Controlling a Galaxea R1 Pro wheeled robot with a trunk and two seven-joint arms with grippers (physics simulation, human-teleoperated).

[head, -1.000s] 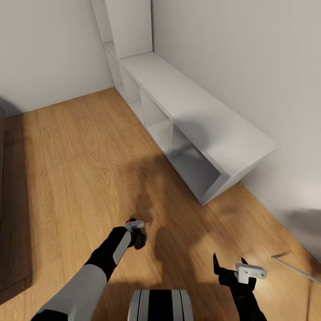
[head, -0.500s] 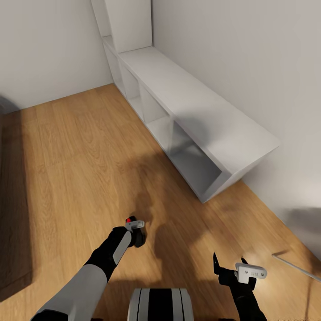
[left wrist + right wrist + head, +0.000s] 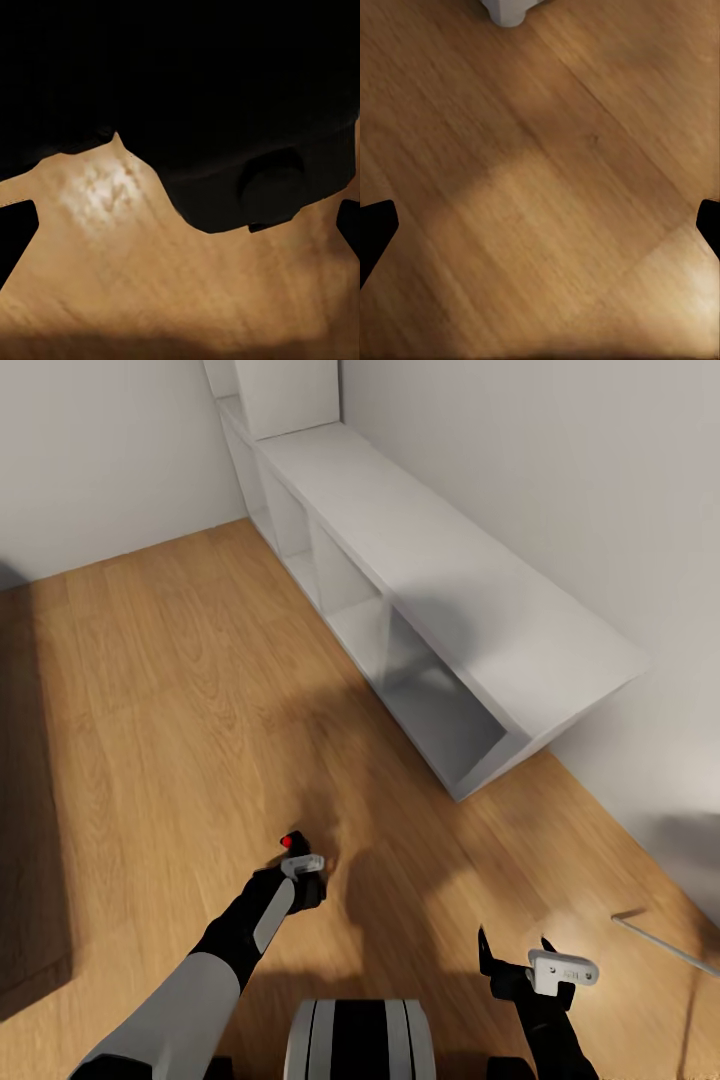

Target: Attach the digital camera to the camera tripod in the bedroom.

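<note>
The whole head view has slid since a second ago: the long white cube shelving unit (image 3: 440,610) sits higher and further out in frame, so your base or head is moving, not the furniture. Both arms keep the same pose. You're still in transit; no attaching yet.

Your left hand (image 3: 303,880) stays clamped on the small black boxy digital camera with the red round button (image 3: 292,843); in the left wrist view its dark body (image 3: 187,97) blocks most of the lens. Your right hand (image 3: 515,952) is spread wide, holding nothing, light wood floor (image 3: 540,195) between its fingertips.

A thin silver metal tripod leg (image 3: 665,953) pokes in just right of the right hand, near the white wall (image 3: 560,480); probably the camera tripod.

Room: bare floor ahead and left of the left hand. Shelving's near corner (image 3: 462,792) sits ahead of the right hand; wall close beyond. Swing right carefully.
</note>
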